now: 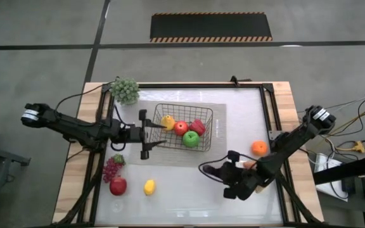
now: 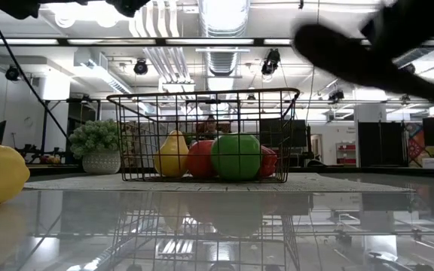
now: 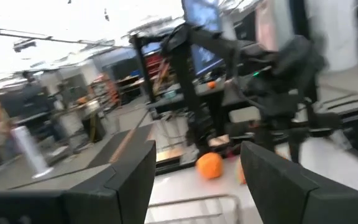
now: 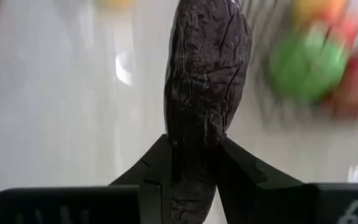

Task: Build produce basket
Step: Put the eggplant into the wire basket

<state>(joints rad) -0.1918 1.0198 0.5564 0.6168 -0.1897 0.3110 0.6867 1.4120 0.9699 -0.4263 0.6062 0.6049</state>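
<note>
Item: purple eggplant (image 4: pixel 207 74), clamped in the right gripper (image 1: pixel 233 180) at lower right of centre in the high view, off the table surface and just outside the wire basket (image 1: pixel 211 111).

Detail: In the right wrist view the eggplant stands between the two dark fingers (image 4: pixel 151 165), pinched low on its body, most of its length jutting past the tips. Its wrinkled skin suggests a light, slightly yielding toy, unlikely to break but liable to pivot; a grip nearer mid-body would probably hold steadier. The basket at frame centre holds a yellow pear (image 1: pixel 168 121), red apple (image 1: pixel 180 128), green fruit (image 1: pixel 191 139) and red pepper (image 1: pixel 199 126). The left gripper (image 1: pixel 146 134) waits at the basket's left rim, jaws apart.
</note>
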